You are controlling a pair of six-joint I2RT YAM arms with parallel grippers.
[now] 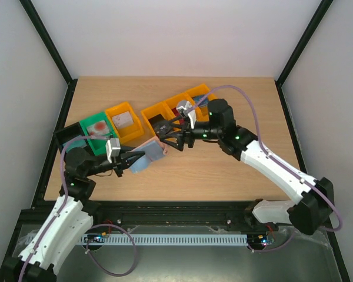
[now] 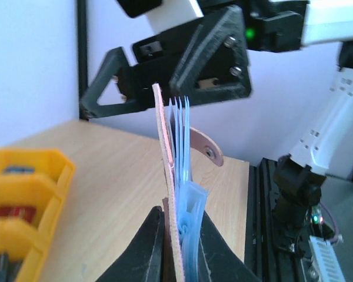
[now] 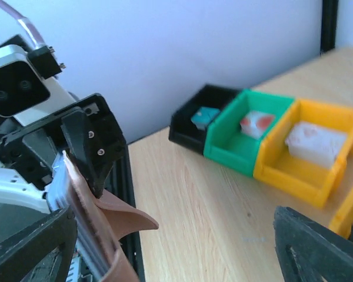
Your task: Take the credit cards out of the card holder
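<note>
The card holder (image 1: 148, 153), tan outside with light blue pockets, is held off the table by my left gripper (image 1: 127, 160), which is shut on its lower end. In the left wrist view it stands edge-on (image 2: 175, 170) between my pads, with a tan snap tab (image 2: 205, 148) sticking out. My right gripper (image 1: 166, 138) is open and wide, its jaws beside the holder's far end; its black fingers (image 2: 215, 64) show above the holder. In the right wrist view the holder (image 3: 88, 235) is at the lower left. No card can be told apart from the pockets.
A row of bins stands behind on the table: black (image 1: 65, 136), green (image 1: 97, 132) and yellow (image 1: 125, 122) on the left, and further yellow bins (image 1: 182, 104) under the right arm. They hold small items. Bare wood (image 1: 223, 170) lies in front.
</note>
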